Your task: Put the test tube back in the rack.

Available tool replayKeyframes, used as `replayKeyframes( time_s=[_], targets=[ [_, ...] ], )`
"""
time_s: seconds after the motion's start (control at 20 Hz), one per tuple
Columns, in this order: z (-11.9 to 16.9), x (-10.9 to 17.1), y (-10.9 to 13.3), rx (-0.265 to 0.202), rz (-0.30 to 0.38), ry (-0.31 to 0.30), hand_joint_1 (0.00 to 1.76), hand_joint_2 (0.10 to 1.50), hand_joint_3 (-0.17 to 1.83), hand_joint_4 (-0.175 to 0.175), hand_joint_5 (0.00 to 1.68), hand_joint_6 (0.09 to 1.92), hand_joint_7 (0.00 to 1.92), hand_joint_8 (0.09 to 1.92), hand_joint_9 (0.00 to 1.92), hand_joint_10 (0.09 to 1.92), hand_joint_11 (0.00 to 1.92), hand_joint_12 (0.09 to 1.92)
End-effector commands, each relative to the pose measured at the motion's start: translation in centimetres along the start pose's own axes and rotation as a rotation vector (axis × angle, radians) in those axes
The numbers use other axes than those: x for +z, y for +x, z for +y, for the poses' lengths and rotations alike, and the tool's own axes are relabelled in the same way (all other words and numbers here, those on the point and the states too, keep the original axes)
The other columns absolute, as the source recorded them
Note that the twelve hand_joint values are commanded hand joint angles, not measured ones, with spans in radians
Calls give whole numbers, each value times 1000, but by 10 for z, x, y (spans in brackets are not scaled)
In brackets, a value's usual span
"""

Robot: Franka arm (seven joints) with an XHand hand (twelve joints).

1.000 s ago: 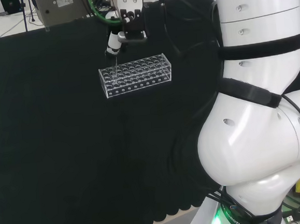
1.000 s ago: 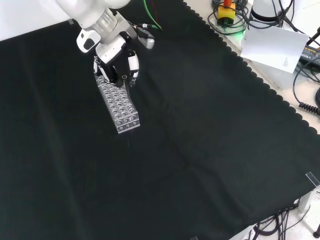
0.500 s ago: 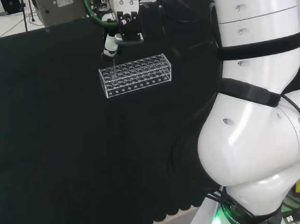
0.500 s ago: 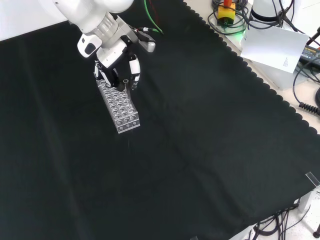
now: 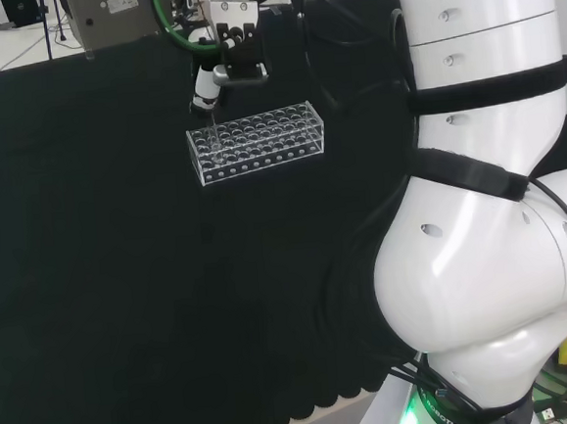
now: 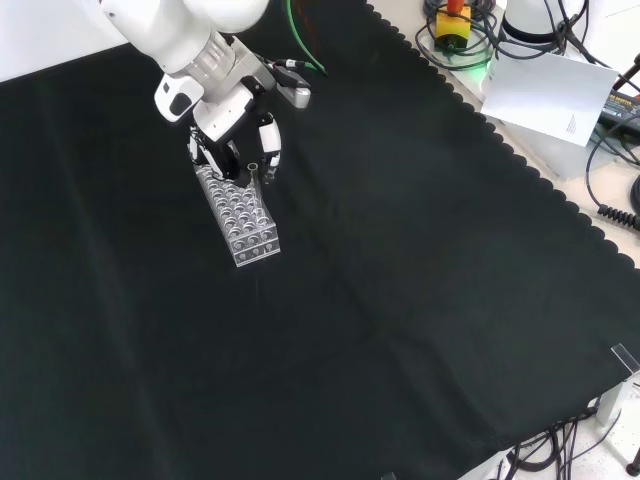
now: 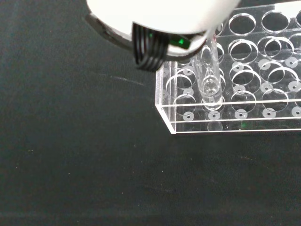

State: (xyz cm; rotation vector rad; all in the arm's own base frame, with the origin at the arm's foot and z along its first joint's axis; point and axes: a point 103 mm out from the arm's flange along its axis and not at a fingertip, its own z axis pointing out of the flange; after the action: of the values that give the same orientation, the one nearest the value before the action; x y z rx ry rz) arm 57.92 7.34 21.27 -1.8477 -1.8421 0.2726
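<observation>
A clear plastic rack (image 5: pixel 256 142) with several holes lies on the black cloth. A clear test tube (image 5: pixel 213 139) is held tilted at the rack's left end in the head view. In the front view the tube (image 6: pixel 252 180) is held at the rack's (image 6: pixel 243 212) far end, its rim free. The hand (image 6: pixel 232 140) grips it, fingers on either side of the tube. In the head view the hand (image 5: pixel 223 67) hangs above the rack's left end. The wrist view shows the tube (image 7: pixel 210 75) held over the holes near the rack's (image 7: pixel 244 113) corner, under a blurred part of the hand (image 7: pixel 155 14).
The arm's white links (image 5: pixel 489 206) stand at the right of the head view. A grey box (image 5: pixel 116 14) sits beyond the cloth's far edge. In the front view a white sheet (image 6: pixel 545 95) and cables (image 6: pixel 610 170) lie past the cloth's scalloped edge (image 6: pixel 520 165).
The hand has barely moved and is still over the rack's end. The test tube has stayed in the fingers' grip.
</observation>
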Motion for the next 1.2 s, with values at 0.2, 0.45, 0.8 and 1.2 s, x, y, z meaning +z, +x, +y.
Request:
replayKeyframes(
  time_s=[0.2,0.45,0.8,1.2],
  targets=[
    [6,14,-3,6,2,17,1433,619,627,-175,1349,476,1443,628,1473,87,717,1286],
    [9,22,-3,5,4,32,1433,619,627,-175,1350,476,1443,628,1473,87,717,1286],
    [14,34,-3,6,7,57,1433,620,627,-175,1349,476,1443,627,1474,87,717,1286],
    [13,35,-4,-45,29,99,1389,678,542,-175,1331,478,1405,575,1479,87,680,1316]
  ],
)
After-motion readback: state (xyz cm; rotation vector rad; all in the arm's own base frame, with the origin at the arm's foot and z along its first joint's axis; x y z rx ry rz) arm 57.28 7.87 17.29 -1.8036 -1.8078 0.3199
